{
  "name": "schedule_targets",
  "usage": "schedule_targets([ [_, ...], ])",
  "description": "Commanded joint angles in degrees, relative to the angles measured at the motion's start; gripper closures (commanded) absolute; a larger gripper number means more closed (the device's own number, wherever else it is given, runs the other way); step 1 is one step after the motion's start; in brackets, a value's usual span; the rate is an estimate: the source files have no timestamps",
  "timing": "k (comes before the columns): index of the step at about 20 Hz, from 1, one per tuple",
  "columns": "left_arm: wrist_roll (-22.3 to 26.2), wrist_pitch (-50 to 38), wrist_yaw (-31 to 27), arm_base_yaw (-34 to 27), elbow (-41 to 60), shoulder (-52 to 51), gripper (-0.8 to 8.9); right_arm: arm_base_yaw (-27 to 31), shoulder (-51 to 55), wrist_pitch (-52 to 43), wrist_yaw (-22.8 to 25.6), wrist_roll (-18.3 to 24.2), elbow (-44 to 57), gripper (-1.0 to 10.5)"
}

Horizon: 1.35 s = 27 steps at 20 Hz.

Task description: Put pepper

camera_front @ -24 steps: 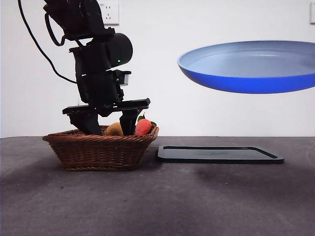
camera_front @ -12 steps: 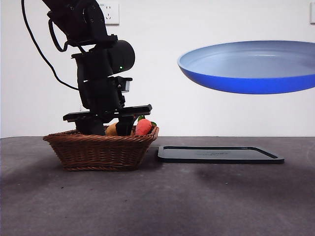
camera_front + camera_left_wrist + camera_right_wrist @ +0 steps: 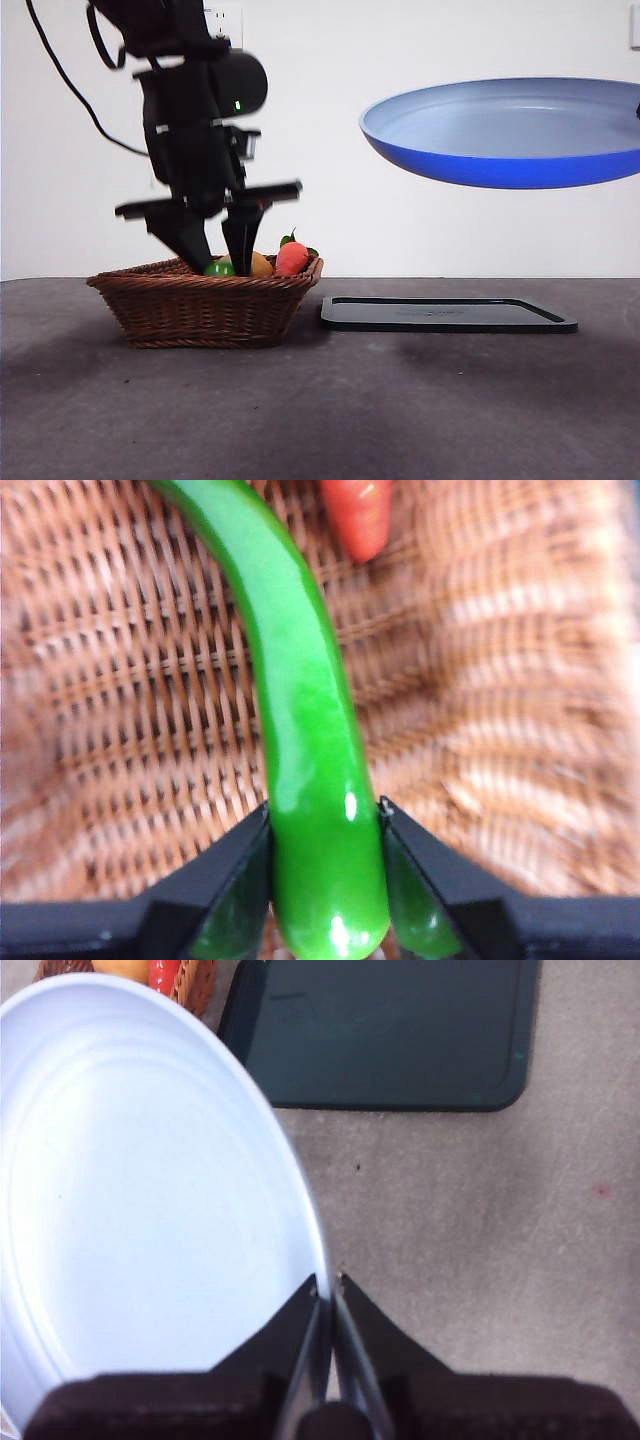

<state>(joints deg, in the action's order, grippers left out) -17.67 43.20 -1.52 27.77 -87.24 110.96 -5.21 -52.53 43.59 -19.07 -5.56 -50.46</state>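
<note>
Resting between left hand (image 3: 325, 880) jaws: pepper (image 3: 300, 730).

Glossy green pepper (image 3: 310, 750) (curved) above basket weave

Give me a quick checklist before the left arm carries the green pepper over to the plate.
1. Grip: left pincer is shut on the glossy green elongated pepper, near one end. Ok.
2. Lift: in the front view the pepper shows just above the rim of the brown woven wicker basket; whether it fully clears cannot tell.
3. Neighbours: the red-orange pointed vegetable and the round yellow-orange fruit sit in the basket, apart from the pincer. Ok.
4. Plate: right pincer is shut on the rim of the round blue plate, held in the air, nothing on it. Ok.
5. Path: the flat dark rectangular tray lies low on the table, below the plate. Ok.
</note>
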Motion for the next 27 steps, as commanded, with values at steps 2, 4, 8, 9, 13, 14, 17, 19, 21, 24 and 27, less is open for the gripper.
schedule_targets([
  [2,-0.57,1.07,0.39,0.39,-1.09,-3.08,7.03,-0.04,-0.37,-1.55,-0.28,0.02,-0.72,9.4],
  [4,-0.52,2.19,0.5,0.74,-1.09,-5.73,7.03,-0.04,-0.92,-1.62,-0.31,-0.15,-0.72,9.4],
  [8,-0.13,3.39,3.37,1.18,-1.09,-12.0,7.03,-0.07,-6.03,-3.96,-0.5,-2.58,-0.72,9.4],
  [9,-0.13,3.37,4.87,1.22,-1.09,-13.55,7.03,-0.07,-7.82,-4.66,-0.52,-2.91,-0.72,9.4],
  [13,-0.07,3.17,13.75,4.24,-1.09,-18.78,7.03,-0.07,-16.02,-7.63,-0.52,-4.46,-0.72,9.4],
  [14,0.17,3.08,15.76,5.86,-1.09,-19.32,7.03,-0.07,-17.9,-8.98,-0.52,-5.66,-0.72,9.4],
  [17,1.84,2.82,18.01,11.82,-1.09,-18.99,7.03,-0.07,-21.14,-11.15,-1.09,-8.09,-0.72,9.4],
  [19,4.42,0.24,16.17,17.18,-1.09,-17.77,7.03,-0.07,-22.23,-11.87,-3.8,-9.62,-0.72,9.4],
  [21,6.8,-2.62,10.58,21.42,-1.09,-16.02,7.03,-0.07,-22.32,-11.82,-4.81,-10.05,-0.72,9.4],
  [24,9.97,-4.96,7.48,24.92,-1.09,-12.04,7.03,-0.09,-22.32,-11.5,-5.05,-10.56,-0.72,9.4],
  [27,11.91,-5.7,5.2,25.57,-1.09,-7.41,7.03,-0.09,-22.32,-10.71,-5.05,-10.53,-0.72,9.4],
])
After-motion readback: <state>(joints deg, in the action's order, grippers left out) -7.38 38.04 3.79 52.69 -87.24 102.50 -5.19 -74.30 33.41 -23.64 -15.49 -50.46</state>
